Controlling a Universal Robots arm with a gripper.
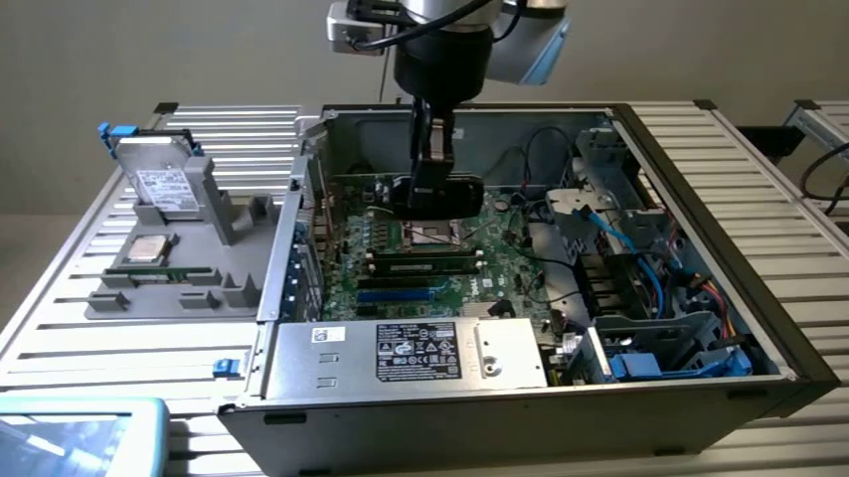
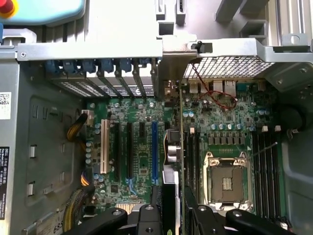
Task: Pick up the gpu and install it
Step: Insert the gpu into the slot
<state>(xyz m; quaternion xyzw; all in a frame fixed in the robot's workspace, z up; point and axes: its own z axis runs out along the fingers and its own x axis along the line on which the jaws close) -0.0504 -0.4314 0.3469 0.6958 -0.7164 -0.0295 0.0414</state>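
Observation:
The gpu point(image 1: 458, 197) is a black-cased card that hangs on edge inside the open computer case point(image 1: 743, 288), a little above the green motherboard point(image 1: 348, 260). My gripper point(image 1: 428, 184) is shut on it from above. In the wrist view the gpu point(image 2: 169, 193) is edge-on between my two black fingers point(image 2: 146, 218), and its thin silver bracket point(image 2: 168, 90) points at the rear slot openings. There the card lies alongside the blue expansion slot point(image 2: 154, 152), between that slot and the bare CPU socket point(image 2: 226, 178). I cannot tell whether it touches a slot.
Memory slots point(image 1: 424, 263) sit in the board beside the socket. The power supply point(image 1: 414, 353) fills the case's near end, and cables and drive cages point(image 1: 637, 298) crowd the exterior view's right. Outside the case, a grey holder point(image 1: 173, 268) carries a silver hard drive point(image 1: 166, 184).

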